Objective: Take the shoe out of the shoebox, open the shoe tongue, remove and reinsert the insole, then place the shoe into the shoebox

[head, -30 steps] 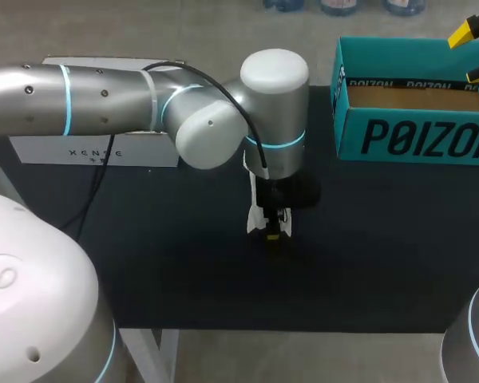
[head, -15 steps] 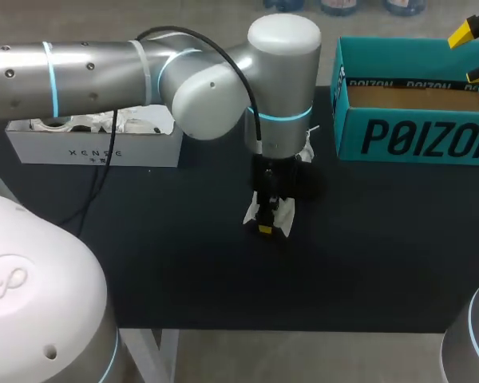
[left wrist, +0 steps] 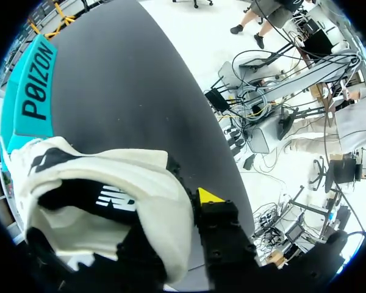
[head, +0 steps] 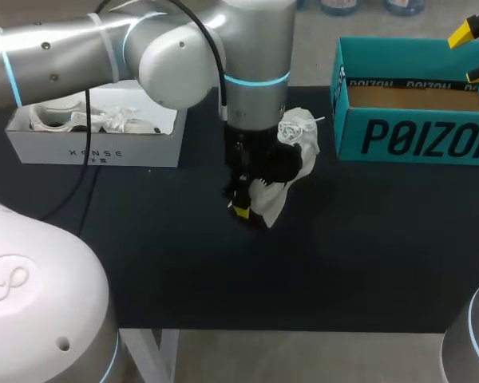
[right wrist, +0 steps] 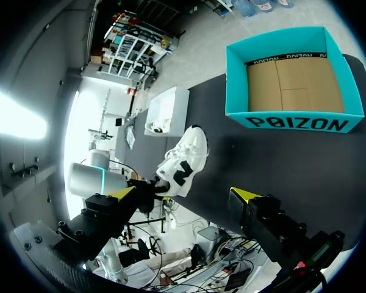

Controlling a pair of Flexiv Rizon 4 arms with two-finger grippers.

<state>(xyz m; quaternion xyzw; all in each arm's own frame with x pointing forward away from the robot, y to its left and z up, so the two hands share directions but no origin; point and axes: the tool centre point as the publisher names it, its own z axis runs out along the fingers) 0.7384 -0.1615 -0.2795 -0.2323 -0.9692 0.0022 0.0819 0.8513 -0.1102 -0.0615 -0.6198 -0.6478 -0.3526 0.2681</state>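
Step in hand, as I judge it: the shoe [head: 269, 201] is out and ready for the tongue. Your left gripper [head: 240, 209] is clamped on its heel collar at mid-table, between the white shoebox [head: 96, 150] and the teal box [head: 415, 137]. I cannot tell whether the sole touches the table [head: 367, 255].

Next move calls for the right gripper [right wrist: 184, 195], fingers apart and empty, well off beside the teal box. Steady the shoe first. Bunched laces over the opening may snag.
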